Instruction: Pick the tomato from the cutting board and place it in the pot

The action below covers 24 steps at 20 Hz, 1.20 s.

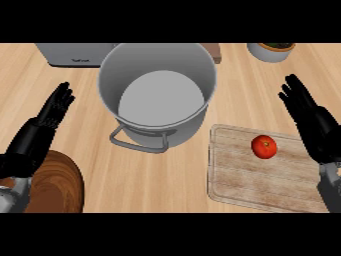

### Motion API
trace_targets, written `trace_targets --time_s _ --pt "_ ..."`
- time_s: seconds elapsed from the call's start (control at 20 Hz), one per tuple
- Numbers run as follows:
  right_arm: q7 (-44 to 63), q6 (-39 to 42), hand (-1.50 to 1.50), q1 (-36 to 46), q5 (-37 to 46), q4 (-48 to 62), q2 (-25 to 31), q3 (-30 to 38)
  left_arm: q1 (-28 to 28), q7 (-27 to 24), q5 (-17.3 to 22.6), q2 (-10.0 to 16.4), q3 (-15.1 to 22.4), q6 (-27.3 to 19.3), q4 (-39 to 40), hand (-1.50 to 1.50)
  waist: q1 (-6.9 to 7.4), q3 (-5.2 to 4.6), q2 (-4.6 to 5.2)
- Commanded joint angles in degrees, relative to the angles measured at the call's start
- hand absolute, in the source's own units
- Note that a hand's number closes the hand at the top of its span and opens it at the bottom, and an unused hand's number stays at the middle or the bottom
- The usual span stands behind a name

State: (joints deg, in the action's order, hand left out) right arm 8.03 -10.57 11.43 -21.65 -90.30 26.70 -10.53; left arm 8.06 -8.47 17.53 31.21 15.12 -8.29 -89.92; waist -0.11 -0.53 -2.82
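Note:
A red tomato [264, 146] lies on the pale wooden cutting board [241, 185] at the right of the counter. A tall grey pot [158, 95] stands just left of the board, empty inside, with a handle facing me. My right hand [317, 125] hovers to the right of the tomato, fingers straight and pointing away, holding nothing. At the left, well apart from the pot, my left hand [36, 135] is open with its fingers up.
A dark round wooden board [55, 185] lies under my left forearm at the lower left. A grey toaster [73, 54] sits at the back left. A small white plant pot [271, 51] stands at the back right.

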Motion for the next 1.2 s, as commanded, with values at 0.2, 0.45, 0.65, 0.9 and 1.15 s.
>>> trace_targets --time_s 0.2,0.45,0.65,0.9,1.15 --pt "-16.17 4.59 -1.5 -0.26 7.76 11.73 7.61 6.24 -4.25 8.57 6.76 -7.25 4.68 1.89 -0.3 0.0 0.59 0.68 3.31" --pt "-3.35 -10.59 -1.5 -1.61 26.47 26.04 11.66 -0.34 -3.37 14.01 8.46 -9.97 8.83 2.53 -0.71 0.0 2.82 0.64 4.4" --pt "-2.89 -7.42 -1.5 3.91 33.71 30.47 11.07 -6.4 -4.14 17.2 9.79 -9.99 7.42 1.83 -2.29 0.0 1.89 0.57 3.11" --pt "13.59 -0.26 -1.5 3.41 37.68 12.9 15.62 -10.87 -4.72 17.71 9.64 -9.78 5.1 2.29 -0.96 0.0 -0.28 0.4 2.52" --pt "29.52 12.87 -1.5 9.19 31.68 0.56 21.3 -6.91 -3.18 17.9 9.62 -11.12 4.05 2.82 0.58 0.0 -0.55 0.37 2.54"
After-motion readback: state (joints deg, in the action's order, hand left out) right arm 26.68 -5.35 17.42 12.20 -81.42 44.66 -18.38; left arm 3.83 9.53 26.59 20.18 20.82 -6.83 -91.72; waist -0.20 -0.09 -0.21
